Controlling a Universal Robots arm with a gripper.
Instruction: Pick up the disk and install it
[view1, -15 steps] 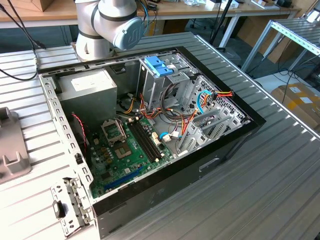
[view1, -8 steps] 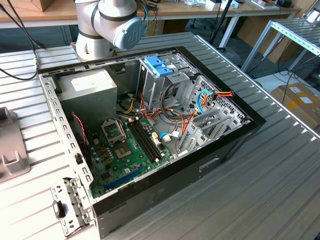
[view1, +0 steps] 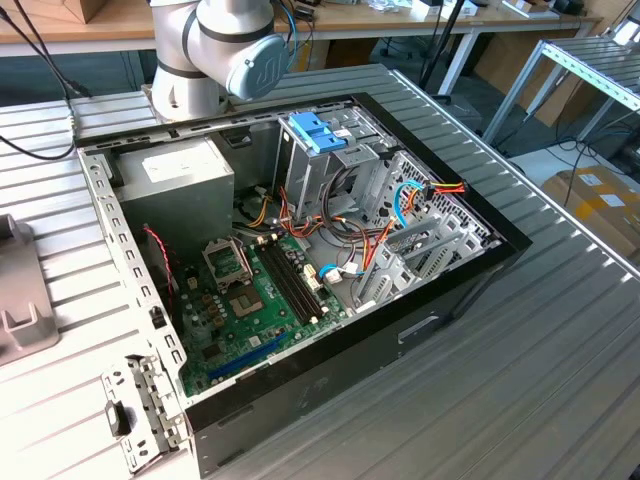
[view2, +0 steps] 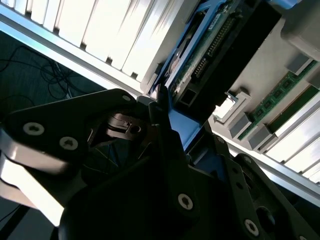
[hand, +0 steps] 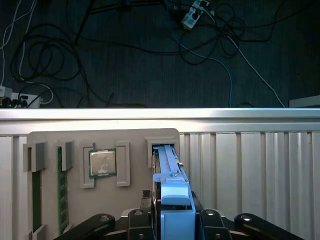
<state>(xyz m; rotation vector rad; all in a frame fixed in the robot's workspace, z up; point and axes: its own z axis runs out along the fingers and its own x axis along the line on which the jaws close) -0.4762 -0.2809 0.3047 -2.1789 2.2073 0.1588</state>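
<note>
One open computer case (view1: 450, 300) at the middle of the table (view1: 520, 400). Inside it: one motherboard (view1: 240, 300), one grey power supply (view1: 180, 190), one blue plastic piece (view1: 318, 130) with two paddle tabs. One robot arm (view1: 215, 45) at the table's edge beside the case. One grey parts tray (hand: 75, 142) close to a table edge, seen in the first wrist view, carrying one processor chip (hand: 102, 163), two green memory sticks (hand: 62, 185), and one disk (hand: 169, 170) with blue rails. One gripper (hand: 172, 212).

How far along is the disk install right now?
Done: the gripper is closed on the disk by its blue rail. In hand: the disk stands in its slot in the grey tray, not lifted. Left: getting it into the open computer case.
</note>
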